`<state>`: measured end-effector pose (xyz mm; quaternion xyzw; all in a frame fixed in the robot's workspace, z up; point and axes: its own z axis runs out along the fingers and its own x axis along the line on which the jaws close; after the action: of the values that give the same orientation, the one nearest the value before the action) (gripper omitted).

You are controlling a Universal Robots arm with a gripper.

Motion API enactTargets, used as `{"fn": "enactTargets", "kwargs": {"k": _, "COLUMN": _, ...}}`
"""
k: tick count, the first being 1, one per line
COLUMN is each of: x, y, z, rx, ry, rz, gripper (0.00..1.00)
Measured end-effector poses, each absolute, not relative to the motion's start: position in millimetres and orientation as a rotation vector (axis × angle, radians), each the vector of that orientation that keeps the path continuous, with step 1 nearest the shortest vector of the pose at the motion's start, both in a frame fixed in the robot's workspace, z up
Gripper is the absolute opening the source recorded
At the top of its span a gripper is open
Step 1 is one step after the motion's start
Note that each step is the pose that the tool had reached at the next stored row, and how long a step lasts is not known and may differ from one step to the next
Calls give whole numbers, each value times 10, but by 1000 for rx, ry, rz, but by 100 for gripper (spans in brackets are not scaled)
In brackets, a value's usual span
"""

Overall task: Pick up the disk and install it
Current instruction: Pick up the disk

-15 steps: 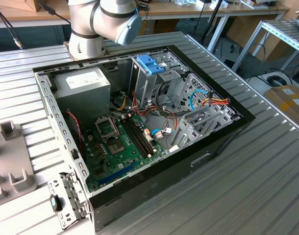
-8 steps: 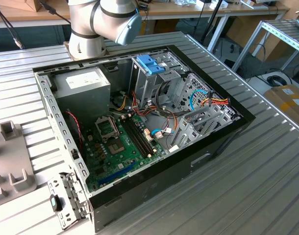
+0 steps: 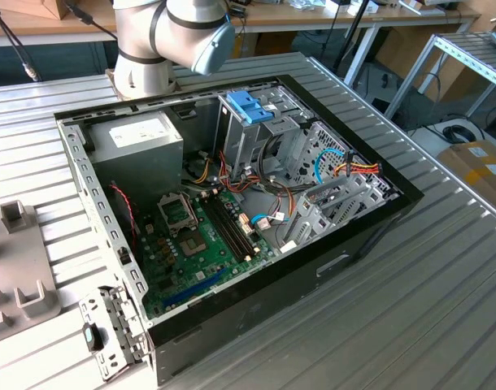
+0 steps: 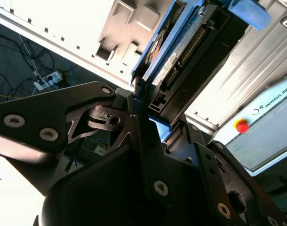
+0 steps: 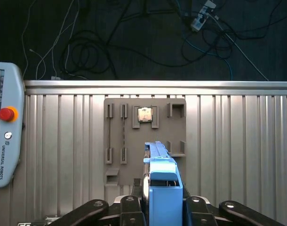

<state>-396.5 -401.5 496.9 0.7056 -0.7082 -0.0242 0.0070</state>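
Observation:
In the first wrist view the disk point(image 5: 161, 186) stands edge-on with its light blue frame toward the camera, and my gripper point(image 5: 161, 209) is shut on it, one black finger point(image 5: 130, 209) on each side. It hangs over a grey slotted holder plate point(image 5: 143, 134) on the ribbed metal table. The second wrist view shows the disk point(image 4: 174, 54) from its side, blue edge and connector end visible, clamped in the gripper point(image 4: 155, 117). The open computer case point(image 3: 370, 231) lies on the table in the exterior view, with a metal drive cage point(image 3: 260, 138) inside.
Inside the case are a grey power-supply box point(image 3: 138, 138), a green motherboard point(image 3: 199, 244), a blue handle point(image 3: 250, 106) on the cage and loose cables point(image 3: 345, 166). A teach pendant point(image 5: 7, 132) lies beside the holder plate. The arm's base point(image 3: 146, 57) stands behind the case.

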Motion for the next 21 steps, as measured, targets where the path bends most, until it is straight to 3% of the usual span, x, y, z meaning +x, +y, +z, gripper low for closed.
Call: {"fn": "enactTargets", "kwargs": {"k": 21, "x": -3853, "y": -4015, "z": 4969, "rx": 2207, "ry": -2215, "rz": -76, "gripper": 37}}
